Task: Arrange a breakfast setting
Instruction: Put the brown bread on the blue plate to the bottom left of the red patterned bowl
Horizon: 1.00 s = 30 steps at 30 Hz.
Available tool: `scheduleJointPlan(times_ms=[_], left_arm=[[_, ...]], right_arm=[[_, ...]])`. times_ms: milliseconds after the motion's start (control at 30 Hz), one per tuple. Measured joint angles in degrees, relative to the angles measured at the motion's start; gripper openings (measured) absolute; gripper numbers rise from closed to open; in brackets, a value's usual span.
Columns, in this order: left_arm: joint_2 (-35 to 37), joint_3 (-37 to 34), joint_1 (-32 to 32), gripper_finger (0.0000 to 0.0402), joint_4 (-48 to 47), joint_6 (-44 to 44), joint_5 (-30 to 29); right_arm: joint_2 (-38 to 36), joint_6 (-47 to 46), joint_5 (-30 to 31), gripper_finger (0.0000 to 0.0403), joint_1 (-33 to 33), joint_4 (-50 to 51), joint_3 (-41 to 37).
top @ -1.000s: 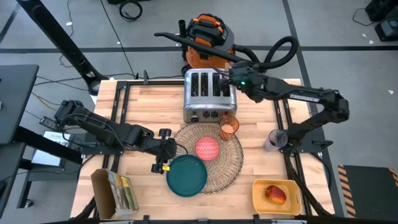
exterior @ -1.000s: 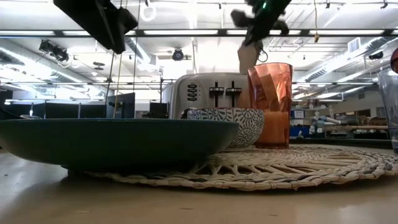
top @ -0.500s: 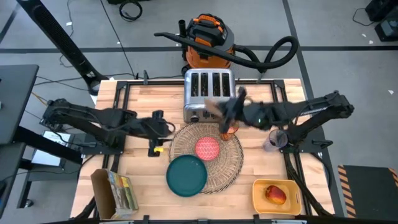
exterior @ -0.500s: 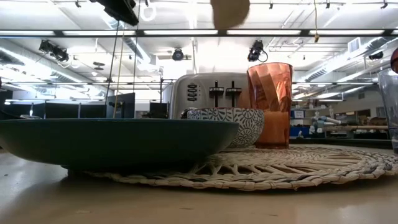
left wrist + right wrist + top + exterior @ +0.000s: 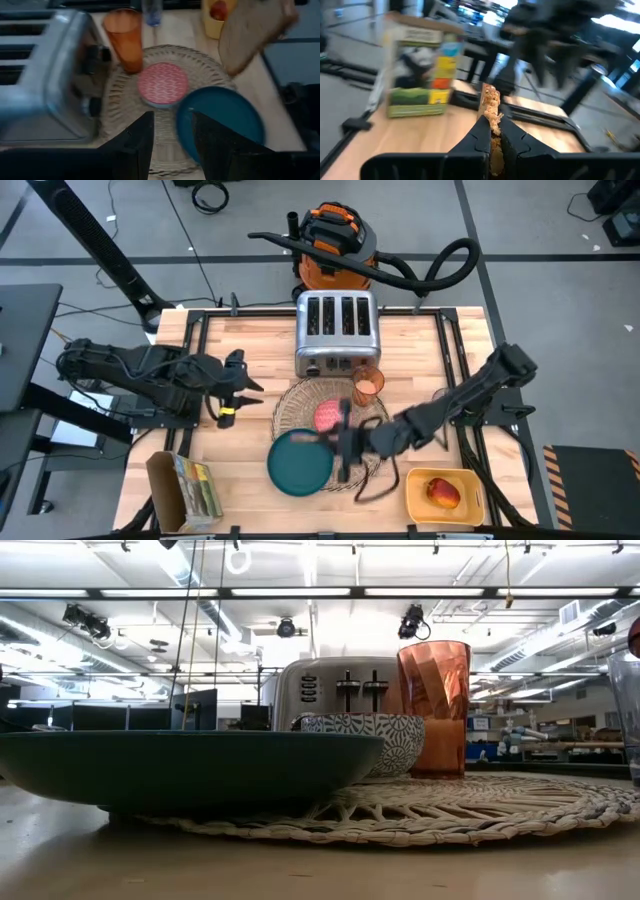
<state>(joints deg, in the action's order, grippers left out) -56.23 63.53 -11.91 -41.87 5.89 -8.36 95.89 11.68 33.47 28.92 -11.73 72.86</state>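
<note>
One woven placemat (image 5: 345,442), one teal plate (image 5: 298,463), one pink bowl (image 5: 328,415), one orange cup (image 5: 368,383), one apple (image 5: 442,492), one toast slice (image 5: 252,34), one toaster (image 5: 337,332), one yellow tray (image 5: 420,498), and perhaps one clear glass (image 5: 437,406).

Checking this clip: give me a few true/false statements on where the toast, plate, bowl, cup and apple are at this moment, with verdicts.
1. The right pincer is shut on the toast slice. True.
2. The toast slice lies flat on the dark teal plate. False: it is held in the air over the plate, not resting on it.
3. The pink-red bowl sits on the woven placemat. True.
4. The apple is on the plate. False: it lies in the yellow tray, at the table's front right.
5. The orange cup stands between the toaster and the bowl. True.
6. The left pincer holds the plate. False: it is empty, back at the left of the table.
</note>
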Motion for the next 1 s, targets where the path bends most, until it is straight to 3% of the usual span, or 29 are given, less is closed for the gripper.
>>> scheduleJointPlan(times_ms=[167,333,667,767,1000], left_arm=[[-0.45,-0.22,-3.61,0.0139,-0.11,2.02,1.95],[-1.13,-0.33,-9.43,0.0139,0.36,5.84,1.82],[-4.64,-0.33,-21.19,0.0139,3.08,12.91,-8.20],[-6.50,-0.31,-22.89,0.0139,5.09,13.07,-10.14],[-10.80,-0.33,-23.64,0.0139,7.67,13.16,-10.75]], right_arm=[[8.47,7.92,-2.62,0.0017,1.90,-7.03,0.00],[16.91,17.61,0.88,0.0018,2.92,-15.84,0.00],[28.35,28.83,5.16,0.0019,3.88,-26.81,0.00],[30.35,30.10,7.78,0.0020,3.75,-27.30,0.00],[31.56,25.60,6.05,0.0031,2.94,-25.57,0.09]])
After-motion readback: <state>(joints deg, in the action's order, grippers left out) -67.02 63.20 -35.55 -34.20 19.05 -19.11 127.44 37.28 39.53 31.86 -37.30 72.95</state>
